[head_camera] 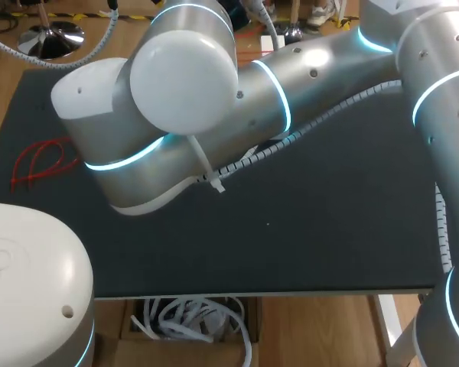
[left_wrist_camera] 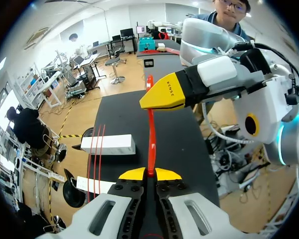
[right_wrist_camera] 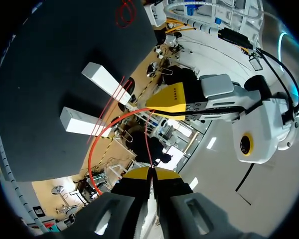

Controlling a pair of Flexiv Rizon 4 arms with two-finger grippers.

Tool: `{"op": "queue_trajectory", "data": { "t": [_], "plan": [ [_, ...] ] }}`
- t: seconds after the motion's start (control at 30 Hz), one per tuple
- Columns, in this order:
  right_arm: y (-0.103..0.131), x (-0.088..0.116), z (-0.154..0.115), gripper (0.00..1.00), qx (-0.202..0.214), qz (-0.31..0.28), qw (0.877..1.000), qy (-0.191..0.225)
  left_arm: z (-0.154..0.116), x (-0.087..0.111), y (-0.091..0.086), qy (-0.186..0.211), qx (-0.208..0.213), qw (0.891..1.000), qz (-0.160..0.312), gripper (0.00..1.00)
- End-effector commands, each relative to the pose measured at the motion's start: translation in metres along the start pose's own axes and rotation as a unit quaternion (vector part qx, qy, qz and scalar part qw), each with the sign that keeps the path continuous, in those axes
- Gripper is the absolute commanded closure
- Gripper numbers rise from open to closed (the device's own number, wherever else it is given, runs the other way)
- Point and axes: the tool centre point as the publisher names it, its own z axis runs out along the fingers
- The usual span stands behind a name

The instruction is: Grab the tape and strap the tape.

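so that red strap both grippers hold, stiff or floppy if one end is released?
Probably semi-stiff: the red strap runs almost straight from the left gripper up to the right gripper, without sagging. Likely springy too: in the right wrist view it seems to bow in a smooth arc, no kinks. It looks thin, so probably light.

Red tape (left_wrist_camera: 151, 144), dark grey table (head_camera: 329, 229) (plain, unpatterned), white blocks (right_wrist_camera: 107, 82)

A short line of small dark capital letters runs along the yellow fingertip (left_wrist_camera: 165, 93) of my right claw (left_wrist_camera: 154, 97), seen from the left wrist. A similar line sits on the yellow fingertip (right_wrist_camera: 172, 98) of my left claw (right_wrist_camera: 157, 103), seen from the right wrist. Both look like maker's print, so I do not spell them out. In the head view I can read nothing.
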Motion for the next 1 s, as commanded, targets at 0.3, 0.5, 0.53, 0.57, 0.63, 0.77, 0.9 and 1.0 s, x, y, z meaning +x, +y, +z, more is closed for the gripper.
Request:
{"op": "queue_trajectory", "data": {
  "t": [0.3,0.5,0.53,0.57,0.63,0.77,0.9,1.0],
  "plan": [
    [0.005,-0.003,0.001,1.0,-0.005,0.003,1.0,0.0,0.0,0.0,-0.001,0.0,-0.001,1.0,0.0,1.0],
    [-0.001,-0.005,0.0,1.0,-0.001,0.012,1.0,0.0,0.0,0.0,-0.001,0.0,-0.001,1.0,0.0,1.0],
    [-0.002,-0.005,0.001,1.0,0.0,0.013,1.0,-0.001,0.0,0.0,-0.001,0.0,-0.001,1.0,0.0,1.0],
    [-0.003,-0.005,0.001,1.0,0.002,0.014,1.0,-0.001,0.0,0.0,-0.001,0.0,-0.001,1.0,0.0,1.0],
    [-0.005,-0.005,0.001,1.0,0.004,0.014,1.0,0.0,0.0,0.0,-0.001,0.0,-0.001,1.0,0.0,1.0],
    [-0.008,-0.003,0.002,1.0,0.008,0.016,1.0,0.002,0.0,0.0,-0.001,0.0,-0.001,1.0,0.0,1.0],
    [-0.009,-0.003,0.002,1.0,0.009,0.019,1.0,0.003,0.0,0.0,-0.001,0.0,-0.001,1.0,0.0,1.0],
    [-0.01,-0.002,0.001,1.0,0.006,0.02,1.0,0.003,0.0,0.0,-0.001,0.0,-0.001,1.0,0.0,1.0]
  ]
}}
